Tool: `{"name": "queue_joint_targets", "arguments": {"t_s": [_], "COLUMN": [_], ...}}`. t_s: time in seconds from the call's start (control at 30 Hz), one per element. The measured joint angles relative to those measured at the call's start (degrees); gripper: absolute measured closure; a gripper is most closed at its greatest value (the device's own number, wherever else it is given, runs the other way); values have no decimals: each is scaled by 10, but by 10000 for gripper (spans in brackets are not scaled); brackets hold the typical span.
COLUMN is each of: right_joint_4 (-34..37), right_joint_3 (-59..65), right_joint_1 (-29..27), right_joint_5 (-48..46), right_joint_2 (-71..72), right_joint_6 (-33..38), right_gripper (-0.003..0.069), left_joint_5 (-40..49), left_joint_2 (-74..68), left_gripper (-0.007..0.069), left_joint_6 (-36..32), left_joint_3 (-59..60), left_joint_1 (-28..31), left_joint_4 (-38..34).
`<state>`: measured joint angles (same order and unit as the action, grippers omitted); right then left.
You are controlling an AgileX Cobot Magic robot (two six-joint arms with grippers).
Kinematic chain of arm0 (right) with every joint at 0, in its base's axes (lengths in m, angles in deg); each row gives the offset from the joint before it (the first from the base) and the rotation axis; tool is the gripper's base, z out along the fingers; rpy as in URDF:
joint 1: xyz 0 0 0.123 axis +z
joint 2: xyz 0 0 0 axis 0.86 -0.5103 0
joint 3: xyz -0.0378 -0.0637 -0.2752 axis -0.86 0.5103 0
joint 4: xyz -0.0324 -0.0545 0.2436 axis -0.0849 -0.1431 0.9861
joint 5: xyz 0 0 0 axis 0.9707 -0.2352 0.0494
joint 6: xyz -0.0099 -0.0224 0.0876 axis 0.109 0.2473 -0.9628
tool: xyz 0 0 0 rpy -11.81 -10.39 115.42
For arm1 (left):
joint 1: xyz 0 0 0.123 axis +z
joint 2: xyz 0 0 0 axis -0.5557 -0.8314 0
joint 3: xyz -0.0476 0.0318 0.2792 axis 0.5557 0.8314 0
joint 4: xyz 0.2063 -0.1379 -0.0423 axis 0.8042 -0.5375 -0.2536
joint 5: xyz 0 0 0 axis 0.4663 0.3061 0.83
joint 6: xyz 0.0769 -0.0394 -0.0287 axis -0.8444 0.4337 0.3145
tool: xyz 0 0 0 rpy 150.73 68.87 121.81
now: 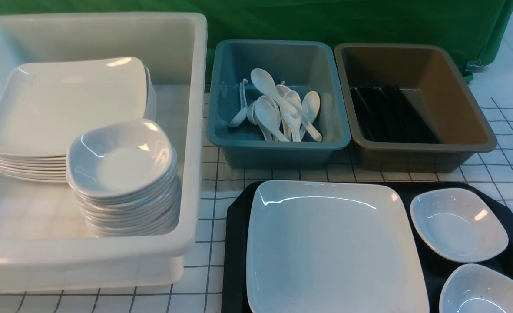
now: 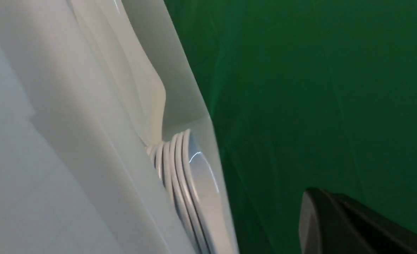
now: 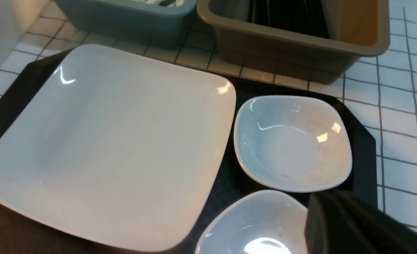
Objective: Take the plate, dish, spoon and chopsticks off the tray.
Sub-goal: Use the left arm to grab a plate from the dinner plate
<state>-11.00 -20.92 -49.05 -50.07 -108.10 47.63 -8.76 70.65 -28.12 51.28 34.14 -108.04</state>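
The large white square plate (image 1: 334, 248) lies on the left part of the black tray (image 1: 234, 243). It also shows in the right wrist view (image 3: 106, 141). Two small white dishes sit on the tray's right side, one farther (image 1: 458, 224) and one nearer (image 1: 482, 291). No spoon or chopsticks show on the visible part of the tray. Neither gripper shows in the front view. One dark finger (image 3: 335, 225) of my right gripper hangs over the nearer dish (image 3: 254, 225). One dark finger (image 2: 335, 225) of my left gripper shows beside the white tub wall (image 2: 70, 141).
A white tub (image 1: 195, 130) at the left holds a stack of square plates (image 1: 65, 104) and a stack of small dishes (image 1: 121, 161). Behind the tray stand a teal bin (image 1: 278, 145) with several spoons (image 1: 278, 108) and a brown bin (image 1: 421, 150) with black chopsticks (image 1: 391, 115).
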Motion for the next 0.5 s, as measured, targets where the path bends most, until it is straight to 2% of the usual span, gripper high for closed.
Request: {"name": "queue_joint_targets", "arguments": {"t_s": [0.17,0.2,0.27,0.37,0.43,0.47,0.5], "right_joint_4": [0,0,0,0,0,0,0], "right_joint_3": [0,0,0,0,0,0,0], "right_joint_1": [0,0,0,0,0,0,0], "right_joint_5": [7,8,10,13,13,13,13], "right_joint_2": [0,0,0,0,0,0,0], "right_joint_6": [0,0,0,0,-2,-2,-2], "right_gripper": [629,627,625,624,622,621,620], "left_joint_5": [15,31,77,219,341,366,449], "left_joint_2": [0,-16,-52,-155,-258,-268,-337], "left_gripper": [620,620,620,620,620,620,620], "left_joint_6": [3,2,1,-20,-76,-89,-137], "left_joint_3": [-83,-150,-217,-342,-436,-444,-500], "left_joint_1": [0,0,0,0,0,0,0], "left_joint_4": [73,127,185,238,239,236,217]}}
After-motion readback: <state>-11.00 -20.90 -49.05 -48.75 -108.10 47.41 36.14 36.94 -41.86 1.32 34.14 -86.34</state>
